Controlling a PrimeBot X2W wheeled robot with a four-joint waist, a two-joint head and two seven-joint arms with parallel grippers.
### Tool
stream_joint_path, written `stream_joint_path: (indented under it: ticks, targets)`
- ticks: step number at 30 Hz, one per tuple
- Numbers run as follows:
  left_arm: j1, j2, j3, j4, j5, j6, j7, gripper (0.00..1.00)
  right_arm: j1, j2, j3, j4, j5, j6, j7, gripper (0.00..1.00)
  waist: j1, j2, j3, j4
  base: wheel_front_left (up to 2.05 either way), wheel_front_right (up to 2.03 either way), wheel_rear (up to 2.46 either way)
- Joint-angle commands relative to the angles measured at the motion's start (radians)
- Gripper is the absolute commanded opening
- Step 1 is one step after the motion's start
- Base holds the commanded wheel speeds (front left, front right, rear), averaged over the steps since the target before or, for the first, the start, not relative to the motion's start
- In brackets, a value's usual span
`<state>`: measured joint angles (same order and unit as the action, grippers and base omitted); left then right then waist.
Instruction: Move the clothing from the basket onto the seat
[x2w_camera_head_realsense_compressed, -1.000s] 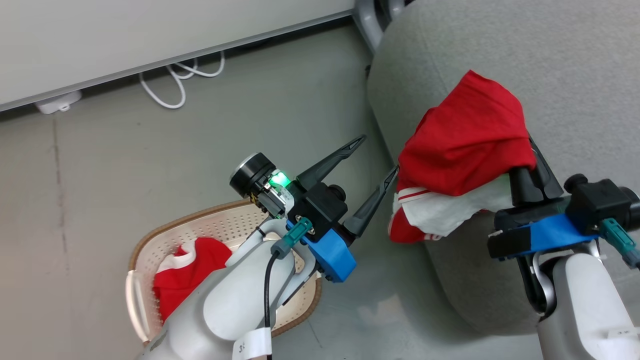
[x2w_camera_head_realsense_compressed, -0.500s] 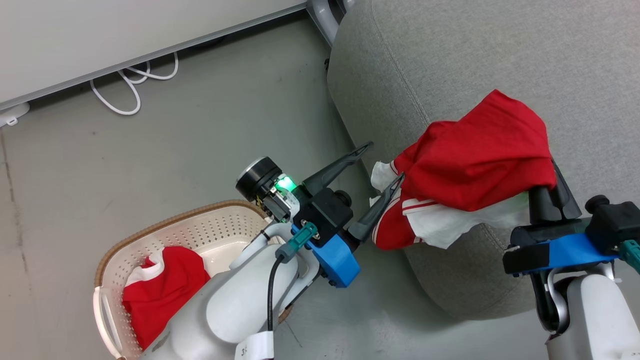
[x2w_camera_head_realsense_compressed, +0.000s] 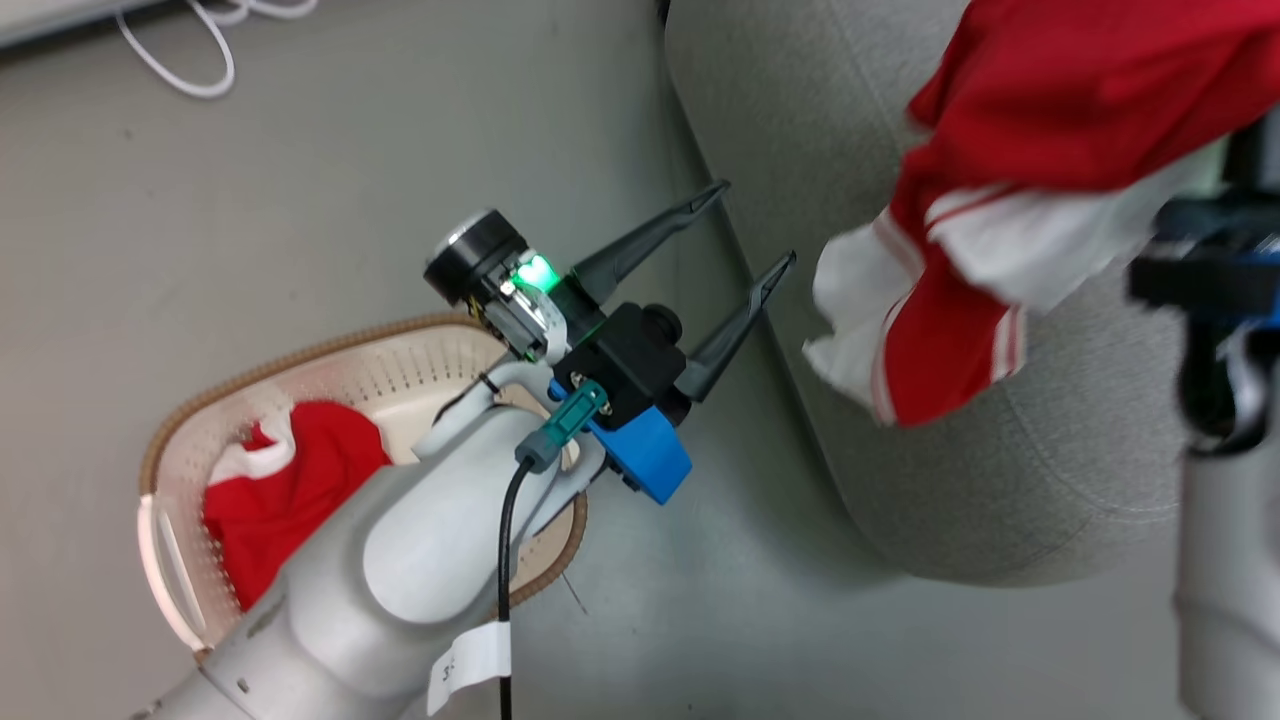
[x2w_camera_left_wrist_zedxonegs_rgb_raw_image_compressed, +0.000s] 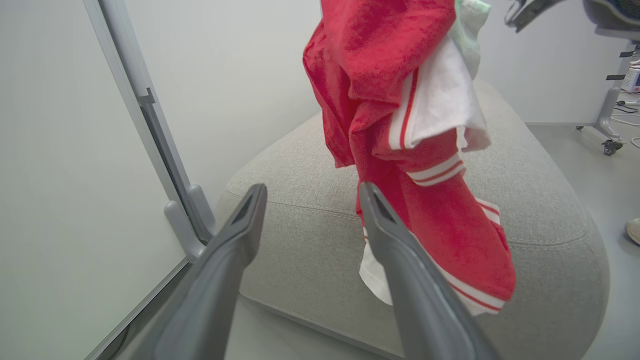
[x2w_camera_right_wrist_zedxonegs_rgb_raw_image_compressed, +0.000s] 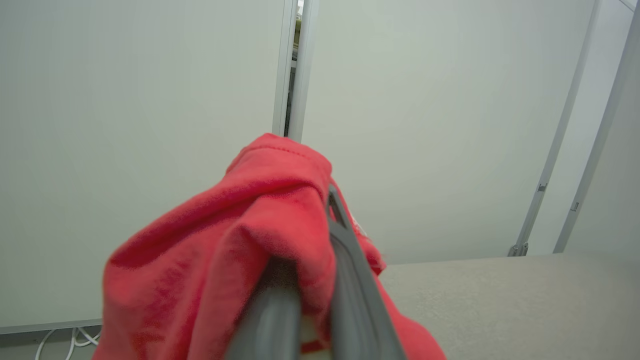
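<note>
Now right gripper (x2w_camera_right_wrist_zedxonegs_rgb_raw_image_compressed: 316, 222) clenched on red clothing (x2w_camera_head_realsense_compressed: 1050, 90) — bundle rides higher than a second ago, dangling over seat (x2w_camera_head_realsense_compressed: 790, 100) edge, not yet resting. Left gripper (x2w_camera_head_realsense_compressed: 757, 222) splayed, empty. Another red garment (x2w_camera_head_realsense_compressed: 290, 470) waits in basket (x2w_camera_head_realsense_compressed: 300, 352) — drop looks next.

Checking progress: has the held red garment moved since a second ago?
Yes, the red garment went rightward, from overhanging the left edge of the seat to above it.
</note>
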<state>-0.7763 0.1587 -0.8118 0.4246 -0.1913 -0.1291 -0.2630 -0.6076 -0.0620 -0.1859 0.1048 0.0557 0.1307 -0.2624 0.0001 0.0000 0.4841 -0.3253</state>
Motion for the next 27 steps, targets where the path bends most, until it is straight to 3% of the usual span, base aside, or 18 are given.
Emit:
stream_joint_path:
  ticks: [1, 10, 18, 22, 27]
  targets:
    - [-0.035, 0.015, -0.003, -0.006, 0.011, -0.002, -0.003, 1.00, -0.074, -0.024, -0.030, -0.014, 0.003, 0.000, -0.004, 0.00, -0.0001, 0.0000, 0.099, 0.014, 0.00, 0.00, 0.00]
    - [-0.148, 0.056, -0.035, -0.023, 0.028, -0.002, -0.002, 1.00, -0.361, -0.176, -0.202, 0.001, 0.010, 0.000, -0.004, 0.00, -0.0001, 0.0000, 0.276, 0.047, 0.00, 0.00, 0.00]
    - [-0.203, 0.082, -0.040, -0.050, 0.041, -0.001, 0.003, 1.00, -0.536, -0.380, -0.329, 0.128, 0.021, 0.000, -0.004, 0.00, -0.0001, 0.0000, 0.382, 0.070, 0.00, 0.00, 0.00]
    - [-0.209, 0.093, -0.040, -0.060, 0.042, 0.005, 0.004, 1.00, -0.522, -0.402, -0.346, 0.203, 0.004, 0.000, -0.004, 0.00, -0.0001, 0.0000, 0.407, 0.069, 0.00, 0.00, 0.00]
    - [-0.208, 0.100, -0.049, -0.066, 0.039, 0.006, 0.007, 1.00, -0.446, -0.364, -0.357, 0.287, -0.034, 0.000, -0.004, 0.00, -0.0001, 0.0000, 0.420, 0.065, 0.00, 0.00, 0.00]
